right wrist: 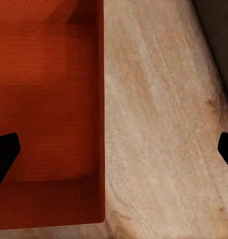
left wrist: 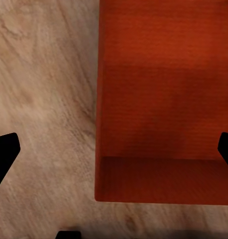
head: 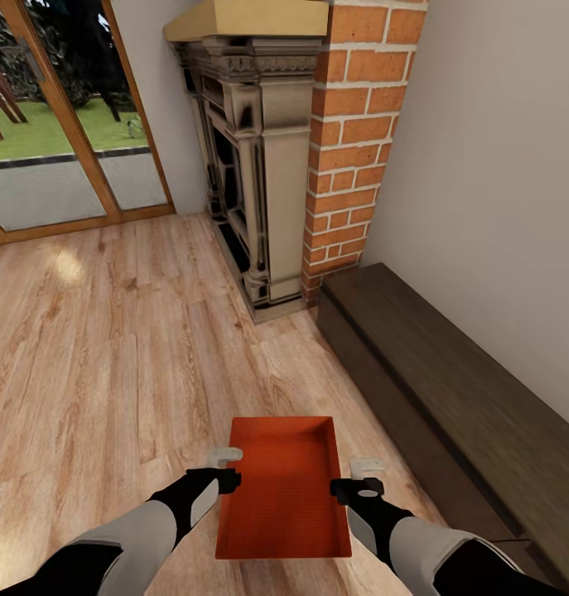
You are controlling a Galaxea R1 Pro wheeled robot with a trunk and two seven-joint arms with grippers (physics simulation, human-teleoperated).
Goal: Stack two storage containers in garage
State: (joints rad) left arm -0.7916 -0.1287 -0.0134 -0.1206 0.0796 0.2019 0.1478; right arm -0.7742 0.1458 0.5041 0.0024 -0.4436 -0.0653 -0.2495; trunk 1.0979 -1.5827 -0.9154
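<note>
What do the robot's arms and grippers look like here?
Both arms have smooth light grey forearm shells that narrow into black wrist sections. The left gripper and right gripper each have a black base with pale whitish, flat, rounded jaws. In the wrist views the jaw tips look plain black. No cables or markings show.

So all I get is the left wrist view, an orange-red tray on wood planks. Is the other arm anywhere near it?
Observer: Yes. In the head view the right gripper is at the opposite long side of the storage container, mirroring the left gripper.
Visitor: Is it gripping?
Observer: No, the right wrist view shows its fingers spread wide, astride that side wall.
Visitor: Anything nearby?
Observer: A long dark bench lies along the wall on the robot's right.
</note>
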